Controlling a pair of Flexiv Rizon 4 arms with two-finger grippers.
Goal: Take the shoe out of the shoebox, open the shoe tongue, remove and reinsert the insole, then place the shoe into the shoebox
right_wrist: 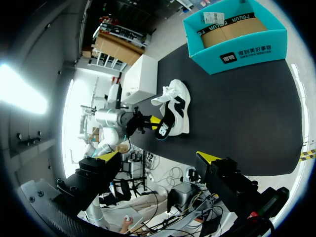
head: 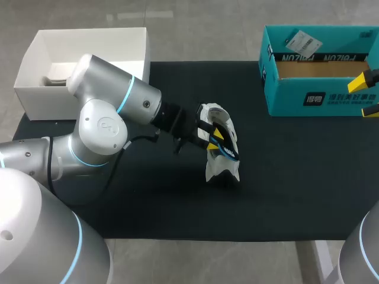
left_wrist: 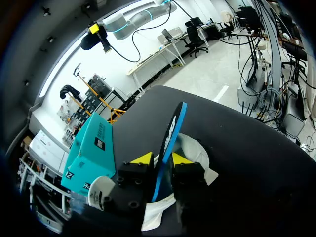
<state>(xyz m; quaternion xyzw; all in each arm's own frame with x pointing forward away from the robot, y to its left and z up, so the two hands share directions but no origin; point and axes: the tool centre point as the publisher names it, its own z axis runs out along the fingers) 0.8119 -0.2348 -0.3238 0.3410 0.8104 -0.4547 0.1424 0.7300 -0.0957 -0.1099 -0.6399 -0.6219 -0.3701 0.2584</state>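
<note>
A white and black shoe (head: 220, 168) rests tilted near the middle of the black mat (head: 296, 189). My left gripper (head: 217, 137) is at its opening, shut on a black insole with a blue edge (head: 230, 155). In the left wrist view the insole (left_wrist: 172, 129) stands edge-on between the yellow tips of the left gripper (left_wrist: 161, 159), with the shoe (left_wrist: 197, 148) just beyond. The right wrist view shows the shoe (right_wrist: 177, 98) and insole (right_wrist: 163, 129) far ahead of my right gripper (right_wrist: 158, 163). My right gripper (head: 371, 93) is open at the right end of the teal shoebox (head: 320, 99).
An open white box (head: 35, 62) with a pale item inside stands at the far left, partly behind my left arm. The teal shoebox (right_wrist: 237, 54) is open, with a tag on its flap. Bare mat lies in front of and to the right of the shoe.
</note>
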